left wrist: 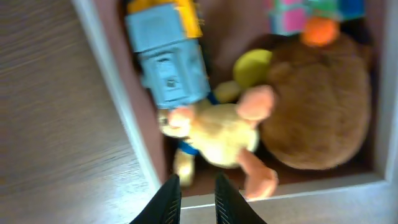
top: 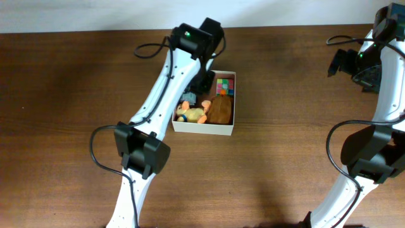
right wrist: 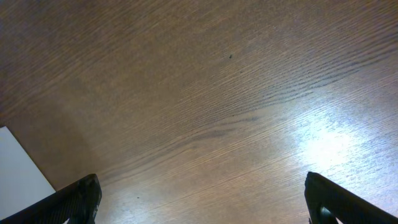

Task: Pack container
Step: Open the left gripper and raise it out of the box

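Observation:
The container (top: 204, 128) is a shallow white-walled box at the table's middle, and its white wall also shows in the left wrist view (left wrist: 124, 112). Inside lie a blue block toy (left wrist: 171, 59), a yellow plush duck (left wrist: 217, 134), a brown plush (left wrist: 323, 106) and a colourful cube (top: 224, 85). My left gripper (top: 204, 81) hangs over the box's left side. Its fingers (left wrist: 194, 183) are nearly together with nothing between them, well above the box's contents. My right gripper (top: 342, 62) is far right at the back, with fingers (right wrist: 202, 186) wide open over bare wood.
The wooden table (top: 76, 95) spreads round the box. A white surface (right wrist: 18, 168) shows at the lower left of the right wrist view. Both arms' black cables loop over the table at left and right.

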